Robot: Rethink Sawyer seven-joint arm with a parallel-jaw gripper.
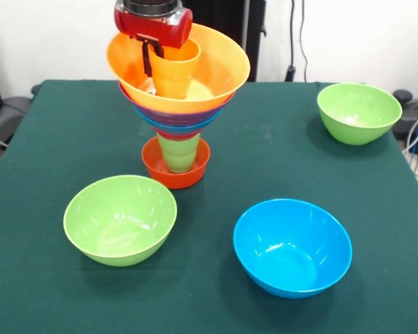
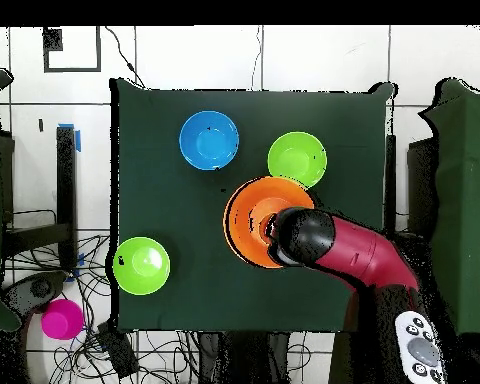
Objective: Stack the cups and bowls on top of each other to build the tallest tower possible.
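Note:
The tower [image 1: 175,118] stands at the middle back of the table. A small red-orange bowl [image 1: 175,172] is its base, with a light green cup [image 1: 179,149] standing in it. Above that come several nested bowls, purple and blue among them, topped by a very large orange bowl [image 1: 216,66] [image 2: 246,222]. An orange cup [image 1: 175,69] sits a little tilted inside the large bowl. My gripper [image 1: 153,69] comes down over it, shut on the cup's left wall. In the overhead view the arm [image 2: 324,245] hides the gripper and the cup.
Loose on the green cloth are a lime green bowl [image 1: 120,219] [image 2: 297,159], a blue bowl [image 1: 292,247] [image 2: 209,139] and another lime green bowl [image 1: 359,113] [image 2: 141,265]. A pink bowl [image 2: 61,319] lies off the table among cables.

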